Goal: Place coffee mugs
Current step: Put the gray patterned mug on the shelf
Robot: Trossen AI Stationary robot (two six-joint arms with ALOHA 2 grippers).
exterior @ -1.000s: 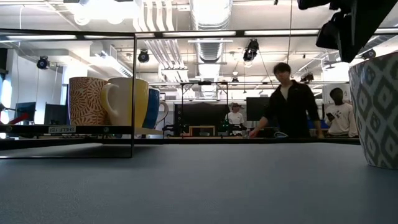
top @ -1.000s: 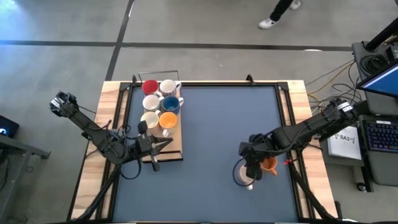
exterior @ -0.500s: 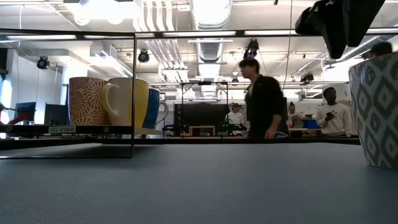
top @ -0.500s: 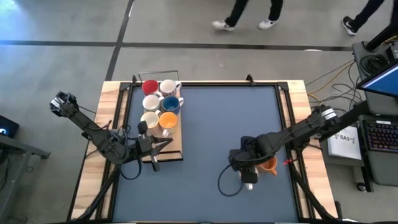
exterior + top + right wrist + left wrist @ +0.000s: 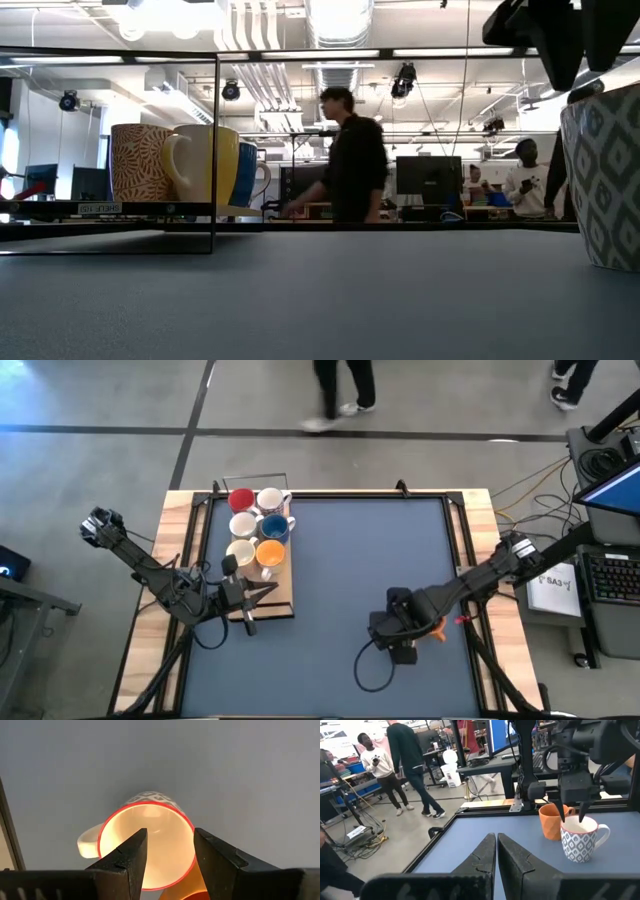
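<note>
The right gripper (image 5: 167,857) points straight down near the table's front right, fingers partly open. The left gripper (image 5: 496,851) waits shut at the left.

A robotics lab or workshop: exposed ceiling ducts (image 5: 335,25), strip lights, monitor-laden desks (image 5: 425,175) (people standing among them) and a concrete floor (image 5: 100,400) with trailing cables.
</note>
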